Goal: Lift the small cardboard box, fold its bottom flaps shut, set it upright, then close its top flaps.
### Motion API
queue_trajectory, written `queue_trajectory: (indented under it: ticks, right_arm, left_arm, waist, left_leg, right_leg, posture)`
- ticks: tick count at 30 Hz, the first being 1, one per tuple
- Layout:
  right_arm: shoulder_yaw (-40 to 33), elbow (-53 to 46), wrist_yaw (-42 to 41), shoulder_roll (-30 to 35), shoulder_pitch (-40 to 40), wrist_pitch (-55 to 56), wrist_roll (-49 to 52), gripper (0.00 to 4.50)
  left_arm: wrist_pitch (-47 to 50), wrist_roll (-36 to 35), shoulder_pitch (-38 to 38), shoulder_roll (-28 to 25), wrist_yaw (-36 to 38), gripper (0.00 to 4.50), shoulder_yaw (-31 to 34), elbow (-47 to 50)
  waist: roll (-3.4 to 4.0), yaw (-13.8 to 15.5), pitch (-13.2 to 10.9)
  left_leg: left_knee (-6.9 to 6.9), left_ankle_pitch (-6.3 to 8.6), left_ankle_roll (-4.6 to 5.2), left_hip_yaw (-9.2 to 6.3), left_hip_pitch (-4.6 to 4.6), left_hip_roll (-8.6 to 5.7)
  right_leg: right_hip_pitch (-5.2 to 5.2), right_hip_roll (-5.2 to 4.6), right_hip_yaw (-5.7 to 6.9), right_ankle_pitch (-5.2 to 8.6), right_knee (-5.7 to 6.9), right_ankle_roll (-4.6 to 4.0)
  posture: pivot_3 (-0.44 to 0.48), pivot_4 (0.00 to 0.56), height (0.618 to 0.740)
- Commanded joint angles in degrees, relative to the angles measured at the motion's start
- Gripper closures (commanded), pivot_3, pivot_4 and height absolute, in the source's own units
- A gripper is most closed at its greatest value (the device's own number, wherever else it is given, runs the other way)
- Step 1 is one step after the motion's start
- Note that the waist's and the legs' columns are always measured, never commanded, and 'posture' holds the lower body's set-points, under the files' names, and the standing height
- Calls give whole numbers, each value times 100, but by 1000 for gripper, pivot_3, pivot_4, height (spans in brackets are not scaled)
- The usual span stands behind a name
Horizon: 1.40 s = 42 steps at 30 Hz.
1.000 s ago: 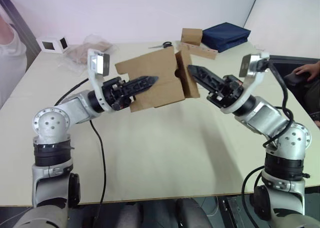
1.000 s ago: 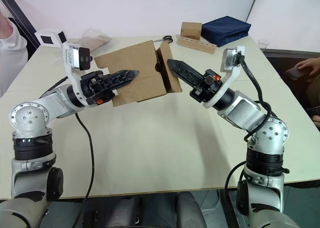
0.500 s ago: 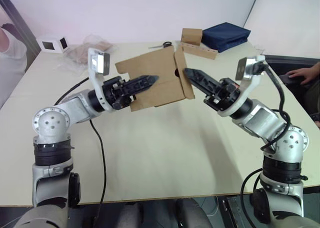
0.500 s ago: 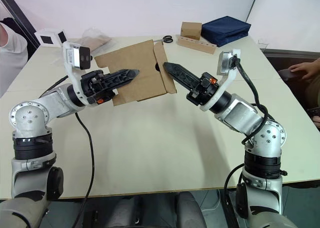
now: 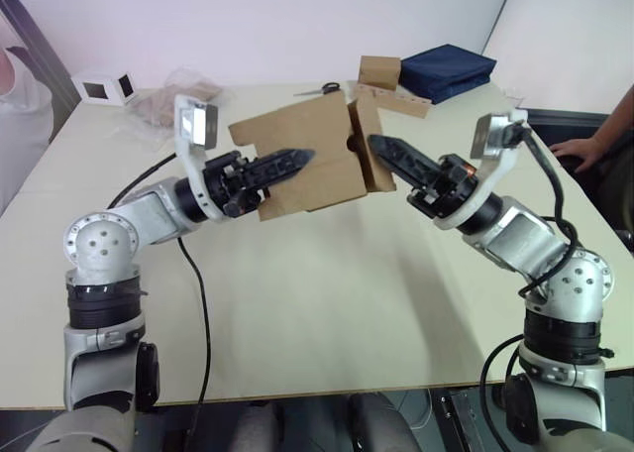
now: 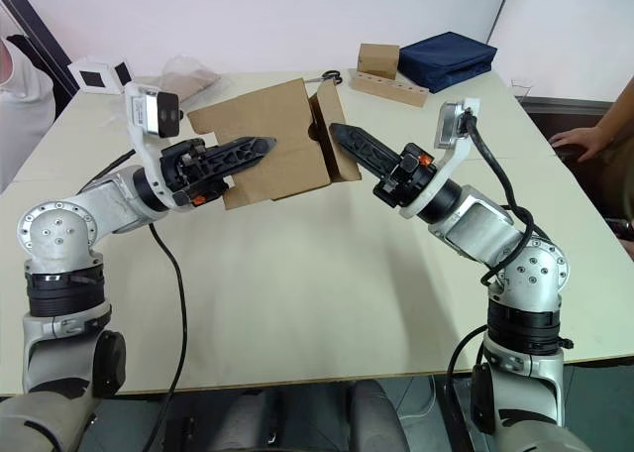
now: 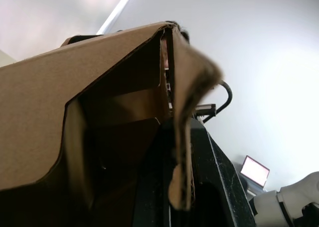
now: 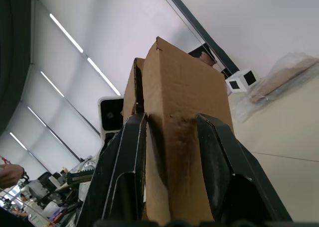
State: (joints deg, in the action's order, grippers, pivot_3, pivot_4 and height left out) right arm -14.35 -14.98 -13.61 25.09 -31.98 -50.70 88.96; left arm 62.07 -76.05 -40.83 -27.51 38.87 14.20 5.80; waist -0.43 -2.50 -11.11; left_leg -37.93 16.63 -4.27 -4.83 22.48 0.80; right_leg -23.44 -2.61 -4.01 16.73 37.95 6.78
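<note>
The small cardboard box (image 5: 307,160) hangs in the air over the table, lying on its side with its open ends facing left and right. My left gripper (image 5: 295,159) is shut on the box's near wall (image 7: 180,137), one finger (image 7: 212,179) outside it. At the box's right end a flap (image 5: 373,157) sticks out. My right gripper (image 5: 381,148) is open, its two fingers (image 8: 124,172) standing on either side of that flap (image 8: 182,137).
At the table's far side lie a tan box (image 5: 379,71) on a dotted strip (image 5: 401,103), a navy bag (image 5: 448,70), scissors (image 5: 322,89), a plastic bag (image 5: 176,97) and a white box (image 5: 102,86). A person's hand (image 5: 580,151) rests at the right.
My right gripper pushed left against the end flap, then eased back a little to the right, and the flap swung out again. The left gripper and box stayed still.
</note>
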Motion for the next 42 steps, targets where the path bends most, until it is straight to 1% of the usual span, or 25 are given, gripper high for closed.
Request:
queue_trajectory:
  ticks: [1, 9, 16, 28, 35, 42]
  right_arm:
    - [-19, -165, 19, 2, -134, 120, 7, 2942]
    - [56, -285, 252, -87, -125, 235, -7, 2942]
    - [179, -585, 493, -214, -13, 255, 130, 2942]
    - [223, -651, 613, -154, 22, 297, 293, 2942]
    - [307, -794, 745, -110, 29, 234, 756, 2942]
    - [510, -951, 698, -112, 132, 246, 573, 2942]
  left_arm:
    - [-88, -63, -25, 3, 121, 4500, 2, 227]
    - [-192, 156, 88, 1, 261, 4500, -112, 275]
    - [-361, 343, 97, 79, 227, 4500, -126, 186]
    - [-361, 229, 40, 157, 138, 4500, -48, 117]
    - [-367, 197, -15, 175, 69, 4500, 3, 23]
    - [-337, 152, -73, 191, 59, 4500, 28, -45]
  waist:
    - [0, 0, 0]
    - [0, 0, 0]
    - [0, 1, 0]
    - [0, 1, 0]
    - [0, 0, 0]
    - [0, 0, 0]
  left_leg:
    - [0, 0, 0, 0, 0, 0]
    - [0, 0, 0, 0, 0, 0]
    - [0, 0, 0, 0, 0, 0]
    - [0, 0, 0, 0, 0, 0]
    - [0, 0, 0, -1, 0, 0]
    - [0, 0, 0, 0, 0, 0]
  right_leg:
    - [0, 0, 0, 0, 0, 0]
    - [0, 0, 0, 0, 0, 0]
    - [-1, 0, 0, 0, 0, 0]
    - [0, -1, 0, 0, 0, 0]
    - [0, 0, 0, 0, 0, 0]
    - [0, -1, 0, 0, -1, 0]
  posture:
    - [0, 150, 740]
    - [0, 150, 740]
    - [0, 150, 740]
    - [0, 150, 740]
    - [0, 150, 740]
    - [0, 150, 740]
